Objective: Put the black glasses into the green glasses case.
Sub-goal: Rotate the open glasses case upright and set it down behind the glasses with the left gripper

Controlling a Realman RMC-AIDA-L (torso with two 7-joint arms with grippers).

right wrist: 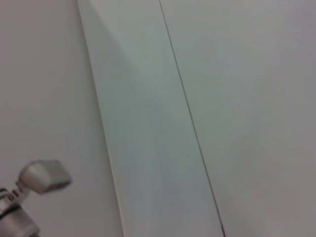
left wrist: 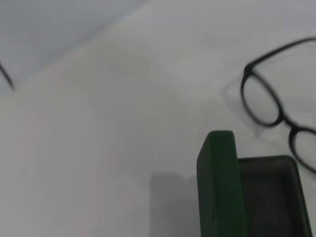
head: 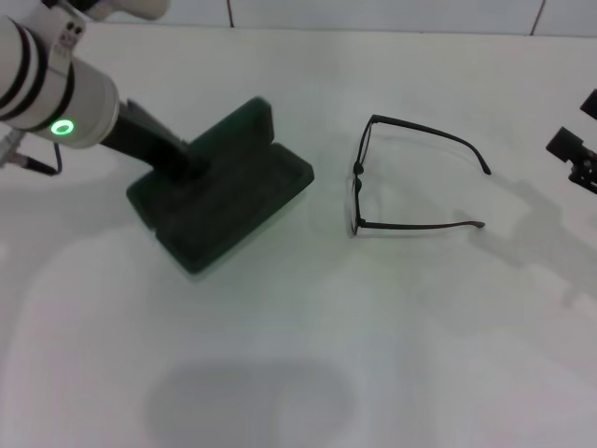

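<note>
Head view: green glasses case (head: 224, 191) open above table (head: 392, 355), dark lining showing; left end effector (head: 182, 159) touching it, finger state unclear. Black glasses (head: 410, 177) sitting beside, temples unfolded. Right end effector (head: 576, 154) idling at edge, state unclear.
Left wrist view: case lid (left wrist: 217, 187) standing upright, round lenses (left wrist: 261, 101) showing nearby.
</note>
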